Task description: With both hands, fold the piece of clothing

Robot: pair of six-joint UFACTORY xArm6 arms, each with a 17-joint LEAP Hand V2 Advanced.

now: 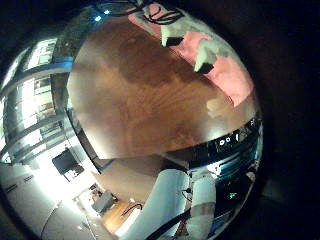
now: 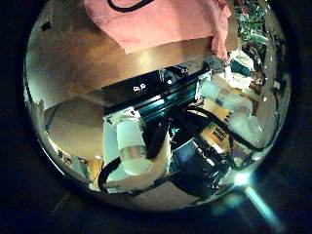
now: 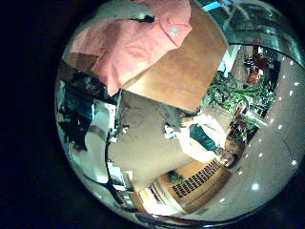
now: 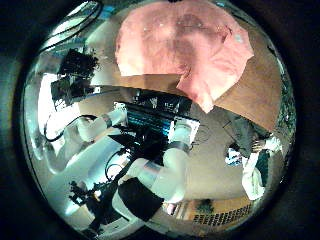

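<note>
A pink garment is spread on a wooden table, and it is seen from all four palm cameras. In the right thumb side palm view the garment fills the area facing the palm, with one edge draped over the table edge; it is therefore placed just in front of the right hand and apart from it. In the right little finger side palm view the same garment is seen lying on the table beside the palm. In the left little finger side palm view a hand is seen resting on the far strip of garment; which hand it is cannot be determined. The finger state of the left hand and the right hand cannot be told from these views.
</note>
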